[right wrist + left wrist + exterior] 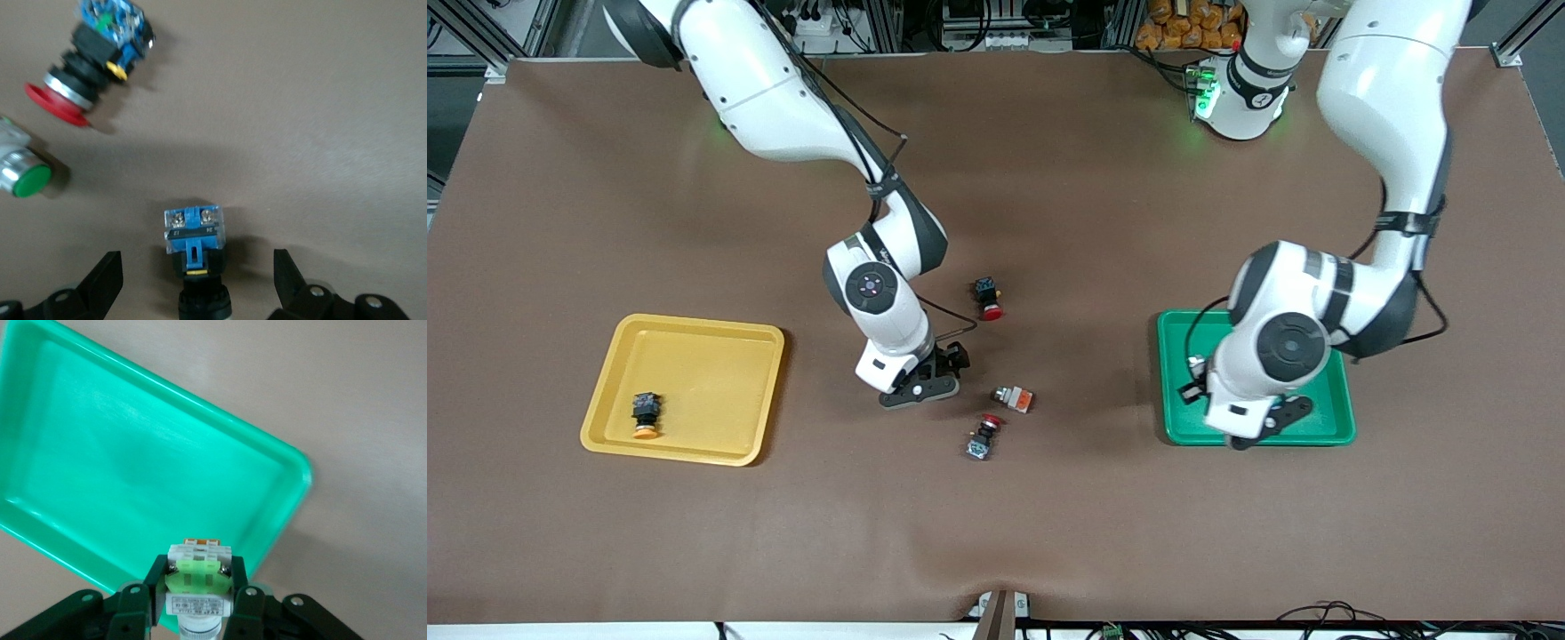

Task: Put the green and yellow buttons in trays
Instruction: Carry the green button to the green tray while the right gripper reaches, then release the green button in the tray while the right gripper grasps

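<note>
My left gripper (199, 570) is shut on a white-silver button with a green block (200, 583). It holds the button above the green tray (133, 453), near one long rim; in the front view this gripper (1272, 422) hangs over that tray (1169, 373). My right gripper (197, 267) is open, low over the table (925, 389), with a black-and-blue button body (195, 243) between its fingers; that cap is out of view. An orange-yellow capped button (645, 416) lies in the yellow tray (703, 373). A white-silver button with an orange block (1014, 398) lies on the table.
Two red-capped switches lie on the brown mat, one (987, 298) farther from the front camera than the right gripper, one (983, 437) nearer. The nearer one (93, 63) and the white-silver button's green cap (23, 173) show in the right wrist view.
</note>
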